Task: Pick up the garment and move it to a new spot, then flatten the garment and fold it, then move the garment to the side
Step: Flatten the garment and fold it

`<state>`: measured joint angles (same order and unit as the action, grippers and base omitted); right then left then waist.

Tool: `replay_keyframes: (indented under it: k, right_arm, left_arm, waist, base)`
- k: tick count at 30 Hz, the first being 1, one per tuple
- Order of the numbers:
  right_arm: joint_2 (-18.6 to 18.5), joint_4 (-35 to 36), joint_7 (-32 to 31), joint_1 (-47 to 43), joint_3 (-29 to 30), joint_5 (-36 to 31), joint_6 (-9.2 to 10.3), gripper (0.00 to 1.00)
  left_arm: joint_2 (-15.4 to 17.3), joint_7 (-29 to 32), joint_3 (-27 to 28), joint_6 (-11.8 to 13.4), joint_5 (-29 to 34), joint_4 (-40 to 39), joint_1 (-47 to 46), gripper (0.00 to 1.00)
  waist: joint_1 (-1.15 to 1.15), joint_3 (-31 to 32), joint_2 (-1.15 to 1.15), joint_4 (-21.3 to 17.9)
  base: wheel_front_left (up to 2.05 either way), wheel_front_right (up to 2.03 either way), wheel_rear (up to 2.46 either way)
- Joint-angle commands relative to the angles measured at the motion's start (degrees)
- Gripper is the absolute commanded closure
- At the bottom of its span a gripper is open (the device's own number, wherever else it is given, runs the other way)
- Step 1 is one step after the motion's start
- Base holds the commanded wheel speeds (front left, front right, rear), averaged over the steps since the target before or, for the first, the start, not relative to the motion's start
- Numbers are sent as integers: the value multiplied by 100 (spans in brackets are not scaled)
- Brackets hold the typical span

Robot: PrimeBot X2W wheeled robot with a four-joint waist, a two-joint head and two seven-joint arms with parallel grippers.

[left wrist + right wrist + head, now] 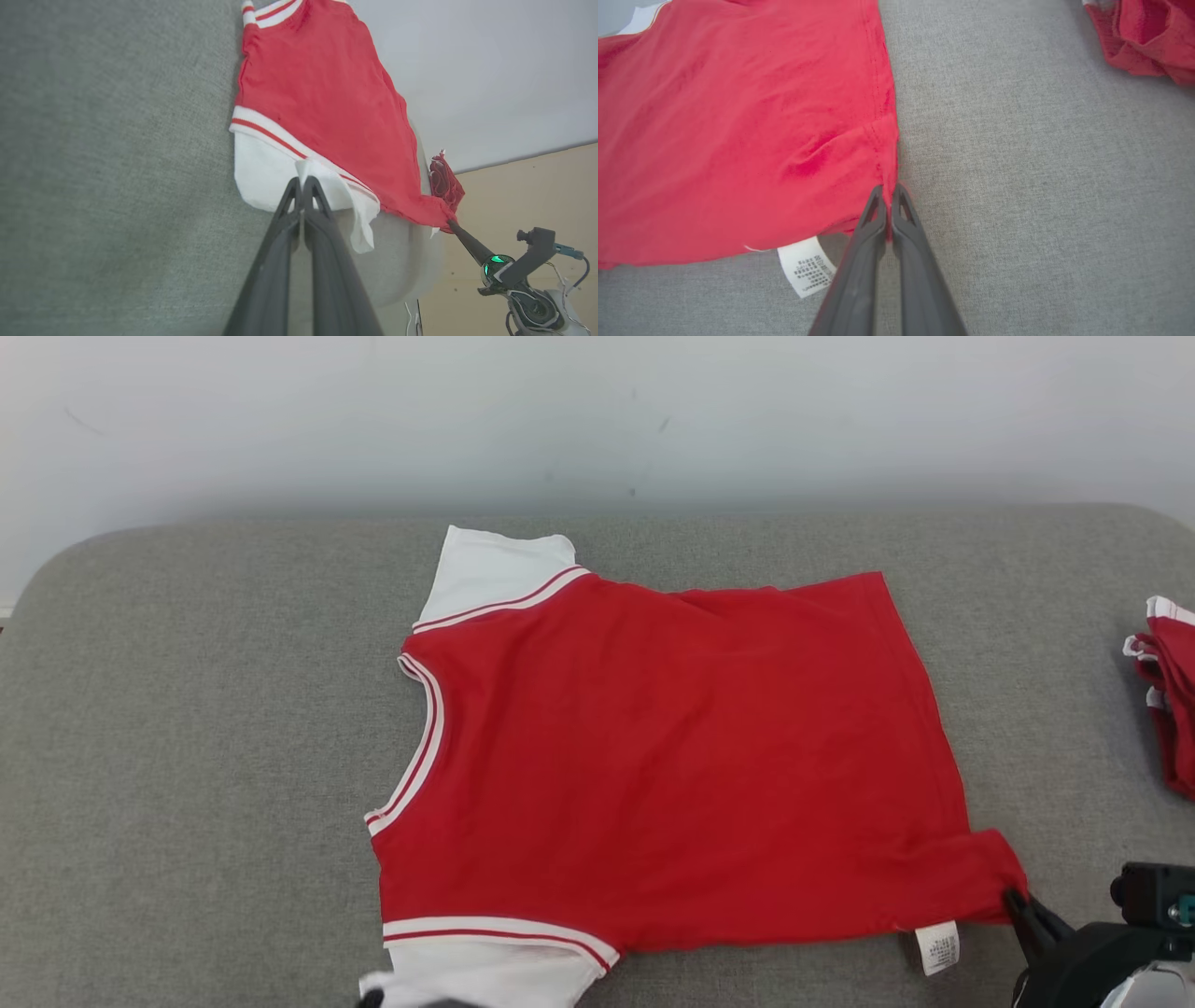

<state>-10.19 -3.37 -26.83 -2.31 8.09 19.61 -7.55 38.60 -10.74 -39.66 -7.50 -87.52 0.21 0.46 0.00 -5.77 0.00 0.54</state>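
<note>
A red T-shirt (672, 756) with white sleeves and striped trim lies spread on the grey cushioned surface (187, 756), neckline to the left. My right gripper (1013, 900) is shut on the shirt's near right hem corner (889, 186), fabric pinched between its fingers (901, 219). My left gripper (301, 182) is shut on the white near sleeve (266, 177), whose edge curls over the fingertips. In the head view the left gripper (373, 999) barely shows at the bottom edge. A white care label (938, 947) sticks out from the hem near the right gripper.
Another crumpled red garment (1167, 691) lies at the right edge of the surface. A pale wall (597, 420) runs behind the cushion. In the left wrist view the cushion's right end (420, 261) drops off to a beige floor (514, 196).
</note>
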Motion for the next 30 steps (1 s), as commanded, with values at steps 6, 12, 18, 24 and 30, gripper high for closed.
replay_keyframes:
  k: [6,12,18,24,30]
  right_arm:
    - [-75,14,307,324,-98,39,16,100]
    - [-88,-66,608,639,-132,-11,16,100]
    - [23,-72,837,905,-67,-152,16,100]
    - [130,-35,1006,1153,77,-322,16,100]
    - [209,-75,1083,1385,109,-467,16,100]
  left_arm:
    - [-134,-233,92,7,673,221,-620,100]
    - [-468,-284,-99,130,1478,720,-1396,100]
    - [-772,-361,-146,296,2100,965,-1949,100]
    - [-961,-438,17,492,2827,1122,-2489,100]
    - [-1189,-447,125,584,3407,1312,-3011,100]
  waist:
    - [0,-88,0,36]
    - [0,-240,0,105]
    - [0,-436,0,164]
    - [0,-714,0,216]
    - [0,-1029,0,204]
  base:
    - [0,0,0]
    - [0,0,0]
    - [0,0,0]
    - [0,0,0]
    - [0,0,0]
